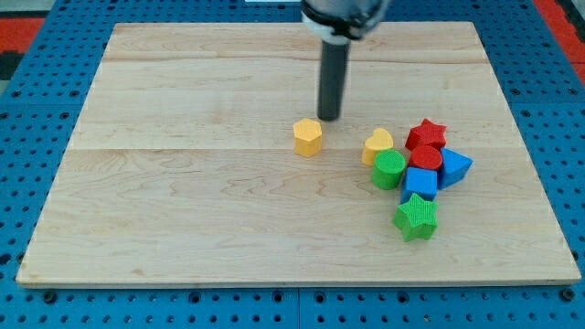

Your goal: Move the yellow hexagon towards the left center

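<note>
My tip sits just upper-right of the yellow hexagon, perhaps touching; yellow heart nearby.

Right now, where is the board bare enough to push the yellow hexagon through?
Bare wood runs from the yellow hexagon to the view's left edge. My tip sits just above-right of it. The view's right is crowded: yellow heart, green cylinder, red star.

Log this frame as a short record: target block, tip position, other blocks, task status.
target: yellow hexagon, near the board's middle, standing alone
tip: my tip just beyond the hexagon toward the view's top right, contact unclear
others: yellow heart, green cylinder, red star, green star, clustered at the view's right
status: hexagon not yet at left center
</note>
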`<action>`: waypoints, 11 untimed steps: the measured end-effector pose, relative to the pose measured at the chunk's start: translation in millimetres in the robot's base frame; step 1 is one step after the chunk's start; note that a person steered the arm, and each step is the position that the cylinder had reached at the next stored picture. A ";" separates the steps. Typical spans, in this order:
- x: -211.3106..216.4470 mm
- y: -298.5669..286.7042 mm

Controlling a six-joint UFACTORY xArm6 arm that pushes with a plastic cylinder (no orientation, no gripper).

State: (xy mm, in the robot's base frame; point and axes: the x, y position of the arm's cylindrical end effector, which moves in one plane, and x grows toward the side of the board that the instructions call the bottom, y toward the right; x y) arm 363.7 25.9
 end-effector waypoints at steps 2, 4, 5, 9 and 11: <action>9.2 112.0; 52.8 30.7; 60.0 -29.0; 86.0 -155.6; 75.5 -146.7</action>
